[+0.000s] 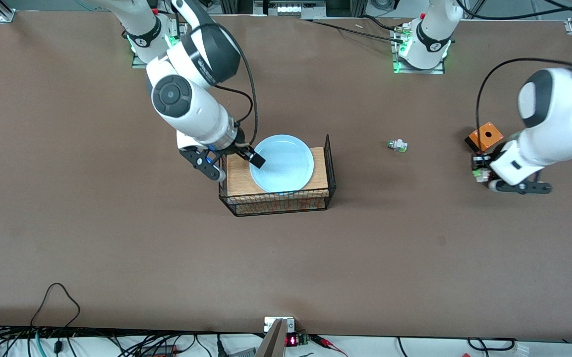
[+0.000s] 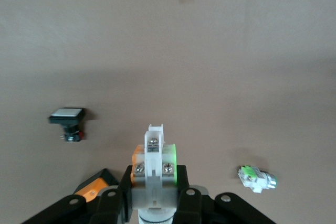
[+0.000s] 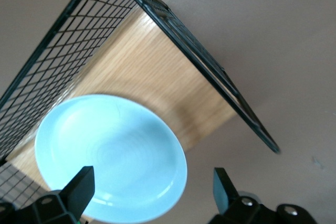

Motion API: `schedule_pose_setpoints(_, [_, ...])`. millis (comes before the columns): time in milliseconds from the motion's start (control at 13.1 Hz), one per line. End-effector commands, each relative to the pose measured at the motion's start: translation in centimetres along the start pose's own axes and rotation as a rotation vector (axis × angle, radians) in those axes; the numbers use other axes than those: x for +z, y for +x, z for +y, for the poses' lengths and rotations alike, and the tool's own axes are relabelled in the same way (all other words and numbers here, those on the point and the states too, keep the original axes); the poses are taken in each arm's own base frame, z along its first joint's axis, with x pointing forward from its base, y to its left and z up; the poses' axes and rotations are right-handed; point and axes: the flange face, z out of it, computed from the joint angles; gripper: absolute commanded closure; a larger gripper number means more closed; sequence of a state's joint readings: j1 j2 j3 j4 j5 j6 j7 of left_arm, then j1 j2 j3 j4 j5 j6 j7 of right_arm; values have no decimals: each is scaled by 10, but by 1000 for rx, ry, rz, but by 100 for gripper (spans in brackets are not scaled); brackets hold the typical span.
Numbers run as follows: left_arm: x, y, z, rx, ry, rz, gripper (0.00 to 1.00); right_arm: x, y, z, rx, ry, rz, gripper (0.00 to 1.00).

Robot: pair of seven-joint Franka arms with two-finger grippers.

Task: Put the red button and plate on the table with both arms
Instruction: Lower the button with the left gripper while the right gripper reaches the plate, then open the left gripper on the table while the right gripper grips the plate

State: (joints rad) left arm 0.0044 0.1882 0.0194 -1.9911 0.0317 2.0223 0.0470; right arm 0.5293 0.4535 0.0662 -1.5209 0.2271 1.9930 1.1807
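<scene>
Neither button nor plate was on the table yet. Plate sat on the rack's wooden board; right gripper spread wide at its rim. Left gripper was clamped on the red button, beside the orange box.

Round light blue plate on wooden board topping black wire rack, mid brown table. Right gripper at plate's rim, fingers spread, one over plate. Left gripper over table's left-arm end, clamped on small white button piece, just beside orange block. Small white-and-green piece lying between rack and orange block.
</scene>
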Motion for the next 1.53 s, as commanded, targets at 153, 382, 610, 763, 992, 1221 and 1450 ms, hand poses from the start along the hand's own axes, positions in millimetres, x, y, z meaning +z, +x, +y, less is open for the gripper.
schedule_pose_setpoints(153, [82, -31, 15, 6, -30, 22, 100, 30, 10, -12, 16, 19, 27, 0])
schedule_pose_setpoints(382, [130, -25, 22, 16, -33, -27, 100, 38, 11, -12, 18, 7, 24, 0])
schedule_pose_setpoints(610, [168, -21, 23, 16, -35, -42, 97, 51, -5, -15, -42, -32, 68, 4])
schedule_pose_setpoints(763, [183, -20, 23, 17, -35, -45, 91, 57, -13, -17, -82, -60, 120, 9])
schedule_pose_setpoints(992, [181, -18, 29, 31, -34, -40, 18, 60, -18, -17, -86, -67, 109, 28])
schedule_pose_setpoints(1221, [126, -11, 40, 54, -37, -60, 0, 61, -17, -16, -83, -71, 101, 46])
schedule_pose_setpoints(1450, [62, 5, 38, 52, -36, -71, 0, 65, -18, -10, -87, -116, 82, 72])
